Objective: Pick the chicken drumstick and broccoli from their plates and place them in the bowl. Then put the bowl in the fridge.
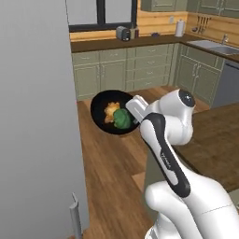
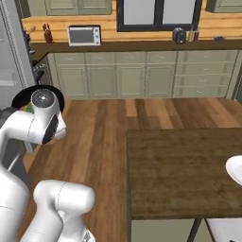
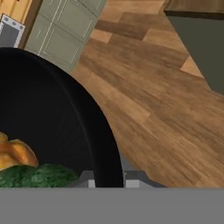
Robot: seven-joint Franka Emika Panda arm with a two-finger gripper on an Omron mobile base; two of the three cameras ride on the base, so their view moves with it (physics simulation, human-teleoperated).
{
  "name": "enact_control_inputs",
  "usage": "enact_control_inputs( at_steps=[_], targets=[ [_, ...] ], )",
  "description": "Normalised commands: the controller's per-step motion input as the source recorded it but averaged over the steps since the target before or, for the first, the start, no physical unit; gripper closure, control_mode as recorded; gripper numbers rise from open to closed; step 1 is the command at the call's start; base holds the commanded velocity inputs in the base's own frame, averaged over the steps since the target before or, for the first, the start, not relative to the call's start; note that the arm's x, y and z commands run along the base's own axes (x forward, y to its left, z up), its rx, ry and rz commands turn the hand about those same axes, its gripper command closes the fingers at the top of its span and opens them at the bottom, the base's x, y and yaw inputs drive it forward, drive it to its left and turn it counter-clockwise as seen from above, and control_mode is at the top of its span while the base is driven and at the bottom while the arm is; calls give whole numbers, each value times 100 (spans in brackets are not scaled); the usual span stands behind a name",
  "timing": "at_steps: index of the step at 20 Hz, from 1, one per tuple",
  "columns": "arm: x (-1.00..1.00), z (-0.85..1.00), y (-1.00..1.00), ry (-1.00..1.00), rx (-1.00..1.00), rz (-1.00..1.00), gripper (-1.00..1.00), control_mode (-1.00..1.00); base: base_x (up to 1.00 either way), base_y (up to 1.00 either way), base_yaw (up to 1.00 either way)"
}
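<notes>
The gripper (image 3: 107,183) is pressed together on the rim of the black bowl (image 1: 103,113), one finger tip inside the wall and one outside as the hand view shows it, so the bowl hangs from that pinch in mid-air above the wooden floor (image 1: 112,177), not resting on any surface. Inside the bowl lie the chicken drumstick (image 1: 111,111) and the broccoli (image 1: 123,119), touching each other near the side of the bowl where the gripper bites; in the hand view the golden meat sits just above the green floret against the dark inner wall. That puts the task in its last step: both foods are loaded and the bowl is being carried toward the fridge (image 1: 37,116), whose flat grey face rises along the left edge of the left base view, with a handle low down. Whether the fridge door stands open is hard to judge; a pale interior seems to show at the left edge of the right base view, just behind the bowl's rim. The next move calls for keeping the bowl level, since a rim pinch lets it tip and spill, and carrying it onto a shelf before letting go. A white plate (image 2: 235,170) sits at the right edge of the dark wooden table (image 2: 179,170), well apart from the bowl.
</notes>
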Motion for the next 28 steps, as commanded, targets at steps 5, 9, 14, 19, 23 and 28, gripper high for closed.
enact_control_inputs(
  at_steps=[5, 9, 14, 19, 23, 28],
  targets=[
    [0, 0, 0, 0, 0, 0, 100, 100, 29, 4, -7],
    [0, 0, 0, 0, 0, 0, 100, 100, 100, 1, -3],
    [0, 0, 0, 0, 0, 0, 100, 100, 100, 1, 0],
    [0, 0, 0, 0, 0, 0, 100, 100, 88, -20, 9],
    [0, 0, 0, 0, 0, 0, 100, 100, 75, -18, 20],
    [0, 0, 0, 0, 0, 0, 100, 100, 63, -31, 24]
  ],
)
